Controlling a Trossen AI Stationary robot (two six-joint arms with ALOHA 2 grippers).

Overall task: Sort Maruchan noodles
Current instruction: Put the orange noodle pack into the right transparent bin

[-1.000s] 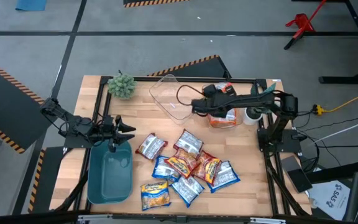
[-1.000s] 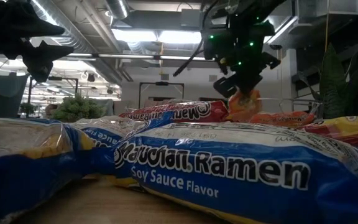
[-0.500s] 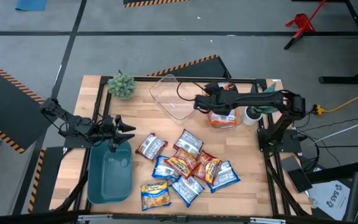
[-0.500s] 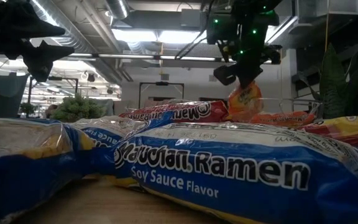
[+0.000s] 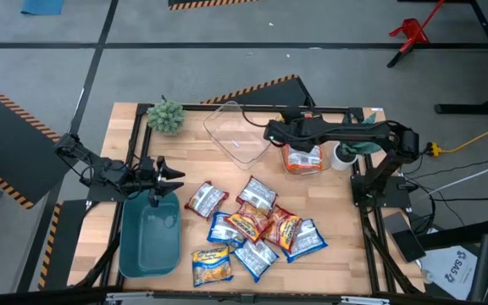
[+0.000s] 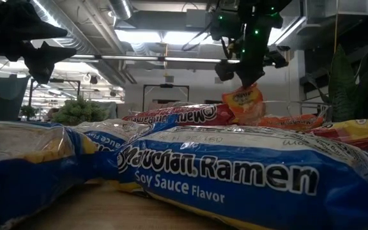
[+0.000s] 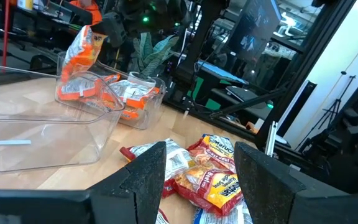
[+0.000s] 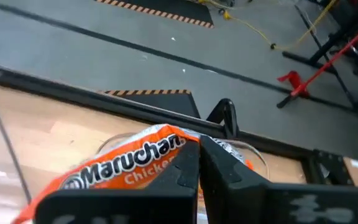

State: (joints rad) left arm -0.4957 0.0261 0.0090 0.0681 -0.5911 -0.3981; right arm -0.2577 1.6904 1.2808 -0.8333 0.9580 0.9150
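An orange packet hangs in the air, pinched at its top edge by the right gripper, fingers pressed tight on it, above the far side of the table between two clear bins. Other orange packets lie in the right clear bin; the rest lie heaped on the near middle. The left gripper waits, fingers spread, over the teal bin.
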